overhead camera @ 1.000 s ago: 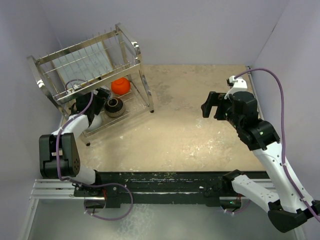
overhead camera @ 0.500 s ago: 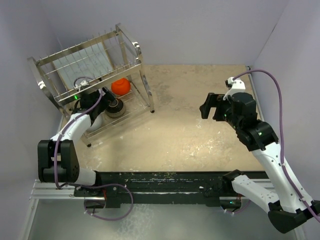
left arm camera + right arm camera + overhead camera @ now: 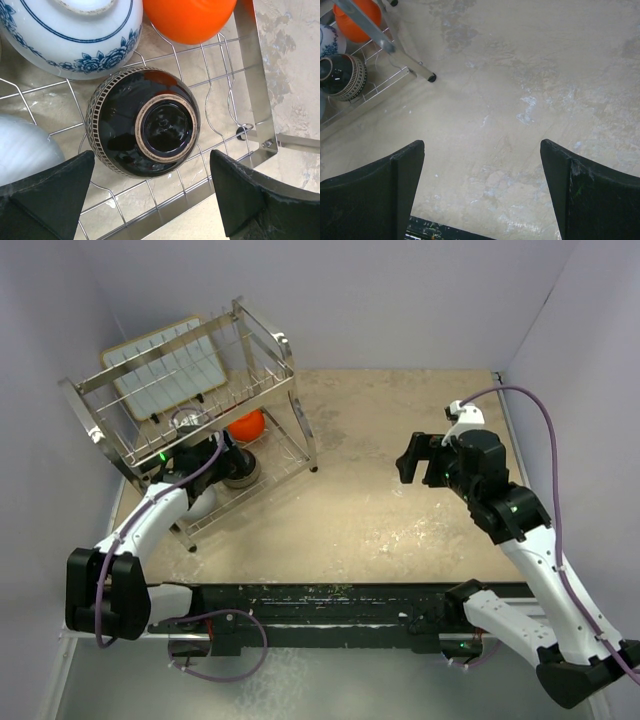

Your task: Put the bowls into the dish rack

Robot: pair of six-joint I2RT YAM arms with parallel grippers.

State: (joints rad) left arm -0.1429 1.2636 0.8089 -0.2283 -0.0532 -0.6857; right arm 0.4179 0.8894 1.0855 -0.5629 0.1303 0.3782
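Observation:
The dish rack (image 3: 265,335) stands at the back left with a pale tray (image 3: 165,365) on its upper tier. On its lower wire shelf (image 3: 220,100) lie a black bowl (image 3: 145,130) turned upside down, a blue-and-white bowl (image 3: 75,40), an orange-red bowl (image 3: 187,17) and a white bowl (image 3: 22,150). My left gripper (image 3: 150,200) is open and empty just above the dark bowl (image 3: 241,471). My right gripper (image 3: 482,190) is open and empty over bare table at the right (image 3: 415,458). The beige bowl is out of view.
The rack's right leg and foot (image 3: 431,77) stand on the beige table (image 3: 400,530). Grey walls close in the back and both sides. A black rail (image 3: 330,600) runs along the near edge.
The rack has shifted a little to the right and toward me, and the tray now sticks out at its back. My left gripper has drawn back over the dark bowl. The right arm barely moved.

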